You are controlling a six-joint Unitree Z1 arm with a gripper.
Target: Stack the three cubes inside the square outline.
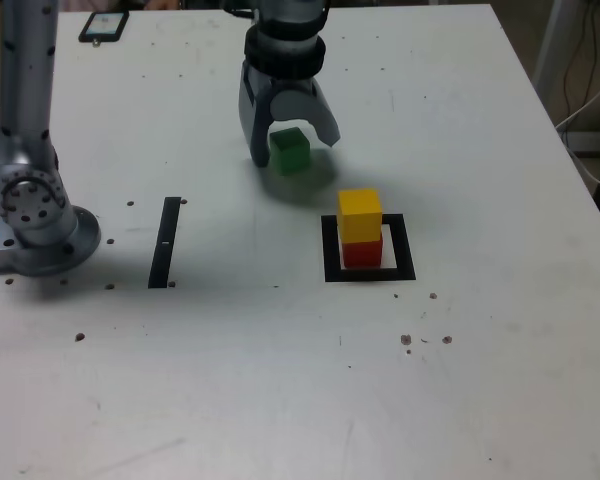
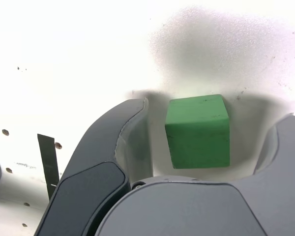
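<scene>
Straddling one green cube point(image 1: 289, 150) on the white table point(image 1: 500, 380), the gripper point(image 1: 292, 140) stands with jaws apart, gaps visible on both sides, nothing grasped. Two cubes are stacked inside the square outline point(image 1: 370, 272): yellow cube point(image 1: 360, 213) atop red cube point(image 1: 362, 252). One black strip point(image 1: 165, 242) lies well apart.
</scene>
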